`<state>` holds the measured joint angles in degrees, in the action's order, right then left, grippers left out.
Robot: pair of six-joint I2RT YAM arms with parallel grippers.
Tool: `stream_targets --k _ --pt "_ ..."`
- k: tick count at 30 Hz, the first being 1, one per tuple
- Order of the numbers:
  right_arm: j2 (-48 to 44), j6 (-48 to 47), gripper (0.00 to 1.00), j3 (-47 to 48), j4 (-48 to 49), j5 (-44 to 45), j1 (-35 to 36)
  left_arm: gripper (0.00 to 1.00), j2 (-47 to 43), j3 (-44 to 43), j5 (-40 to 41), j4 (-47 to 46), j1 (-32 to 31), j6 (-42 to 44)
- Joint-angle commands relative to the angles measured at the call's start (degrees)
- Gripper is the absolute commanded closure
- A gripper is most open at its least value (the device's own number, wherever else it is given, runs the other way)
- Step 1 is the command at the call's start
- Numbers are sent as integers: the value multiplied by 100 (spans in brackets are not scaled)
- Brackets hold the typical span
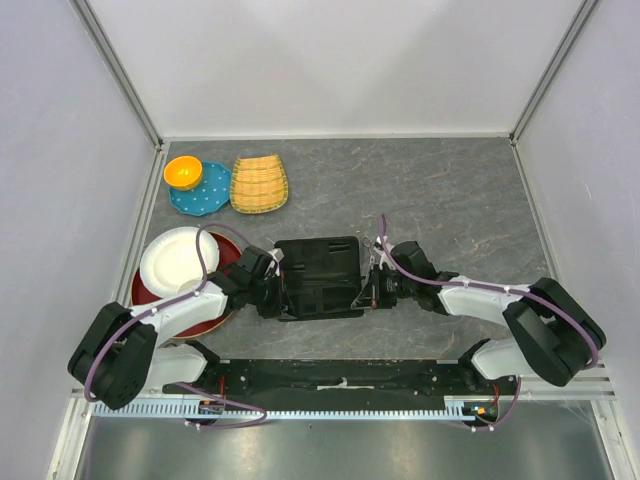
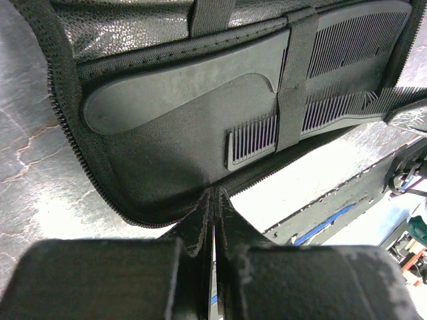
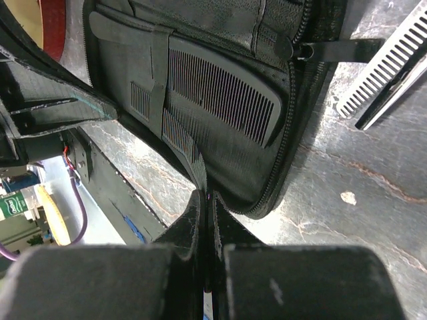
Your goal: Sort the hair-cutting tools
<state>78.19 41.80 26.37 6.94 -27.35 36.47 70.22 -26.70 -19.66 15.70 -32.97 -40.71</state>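
Pinching the open flat black zip case [image 1: 318, 262] at its near left edge, the left gripper [image 2: 212, 212] is clamped tight. A narrow black plastic comb [image 2: 353, 40] sits strapped inside. The right gripper [image 3: 207, 208] clamps the end of that comb, and silver toothed scissors [image 3: 387, 60] lie just right of the case.

readable text: none in any view | top view: no lettering resolves at this size | right wrist: small green label [image 3: 9, 205] at the left edge; possibly printed; too blurred to read | left wrist: nothing legible
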Motion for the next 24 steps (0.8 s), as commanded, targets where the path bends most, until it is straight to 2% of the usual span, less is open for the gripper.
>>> stream_targets --k 1,10,24 --pt "319 -32 100 -18 79 274 115 98 -253 -37 84 28 -16 -33" --pt "697 319 100 26 527 336 282 98 -1229 7 920 161 -8 -438" --pt "1259 592 100 219 923 556 651 98 -1080 -11 867 47 -16 -403"
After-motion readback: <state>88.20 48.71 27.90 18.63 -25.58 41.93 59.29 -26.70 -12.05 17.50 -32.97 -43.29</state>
